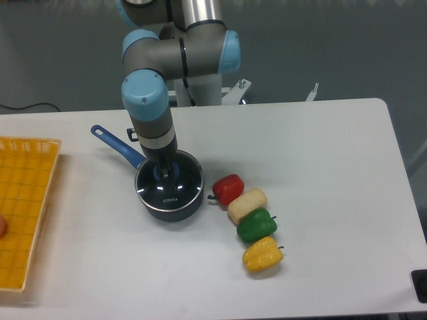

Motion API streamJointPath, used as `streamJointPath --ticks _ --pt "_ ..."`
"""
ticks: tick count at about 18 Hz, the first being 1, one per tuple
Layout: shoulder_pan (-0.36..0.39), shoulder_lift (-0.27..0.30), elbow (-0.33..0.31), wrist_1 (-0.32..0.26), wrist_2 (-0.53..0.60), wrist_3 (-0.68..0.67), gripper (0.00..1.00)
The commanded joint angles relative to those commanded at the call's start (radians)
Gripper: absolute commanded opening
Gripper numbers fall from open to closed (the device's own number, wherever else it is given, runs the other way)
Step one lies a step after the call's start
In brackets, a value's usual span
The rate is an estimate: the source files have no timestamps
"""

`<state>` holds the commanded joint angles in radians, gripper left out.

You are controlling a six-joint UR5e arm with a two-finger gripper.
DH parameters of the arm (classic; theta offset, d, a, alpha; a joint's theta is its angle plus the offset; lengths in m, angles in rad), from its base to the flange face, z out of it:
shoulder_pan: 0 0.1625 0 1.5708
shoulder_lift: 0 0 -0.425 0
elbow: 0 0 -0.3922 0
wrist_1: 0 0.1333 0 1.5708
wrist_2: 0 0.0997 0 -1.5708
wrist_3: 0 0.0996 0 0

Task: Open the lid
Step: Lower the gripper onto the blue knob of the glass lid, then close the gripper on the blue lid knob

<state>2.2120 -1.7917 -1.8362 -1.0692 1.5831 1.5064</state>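
Note:
The round glass lid with white lettering sits flat on the dark blue saucepan, whose long handle points up-left. My gripper reaches straight down onto the lid's centre and covers most of the blue knob. Its fingers are small and dark against the glass, so whether they are closed around the knob is unclear.
Four pepper-shaped items lie in a diagonal row right of the pan: red, cream, green and yellow. An orange basket occupies the table's left edge. The arm's base stands behind the pan.

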Motion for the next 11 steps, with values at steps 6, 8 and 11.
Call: streamJointPath --ticks 6,8,11 --pt "0.0 -0.018 0.0 0.0 -0.006 0.011 1.0" --pt "0.0 -0.02 -0.002 0.0 -0.008 0.011 1.0" --pt "0.002 -0.02 -0.002 0.0 -0.008 0.014 1.0"
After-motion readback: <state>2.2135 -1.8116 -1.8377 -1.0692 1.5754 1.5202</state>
